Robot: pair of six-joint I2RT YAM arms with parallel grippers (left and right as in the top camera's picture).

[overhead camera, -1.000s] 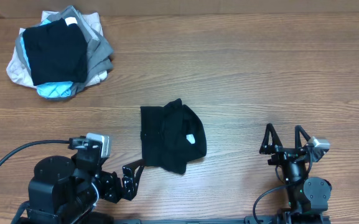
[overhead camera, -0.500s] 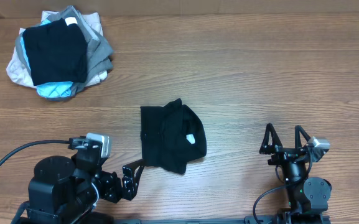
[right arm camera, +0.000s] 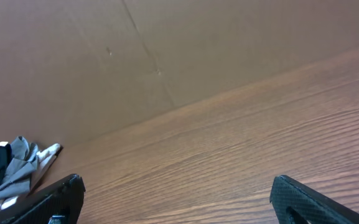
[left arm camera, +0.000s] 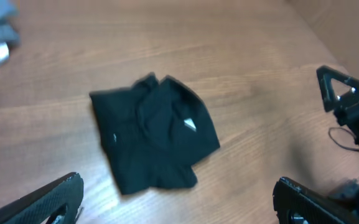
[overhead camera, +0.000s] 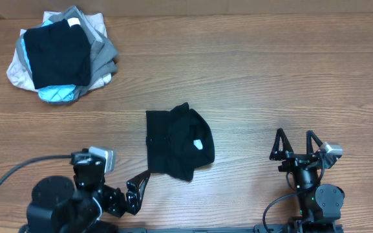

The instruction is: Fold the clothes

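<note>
The black shirt point(overhead camera: 176, 145) lies bunched on the counter point(overhead camera: 270, 77), a little toward 6 o'clock from the middle, with layers lapped over each other and a small white patch point(overhead camera: 198, 144) showing on top. The left gripper point(overhead camera: 138, 186) stands wide and empty just off the shirt's 7 o'clock corner. The right gripper point(overhead camera: 294, 137) is also spread wide and holds nothing, well apart at the shirt's 3 o'clock.

The main risk is a bad pinch. Black cloth on itself hides the edges, so a closing gripper may take 2 or 3 layers at once, or only the loose top flap. The heap would then be dragged across the counter rather than opened flat.

With just 1 arm near, a lift from that corner would probably leave the rest hanging twisted.

A low approach could scrape the fingers on the wood or push the hem away.

The garment pile point(overhead camera: 63, 55) at 10 o'clock is far enough off to be safe.
</note>
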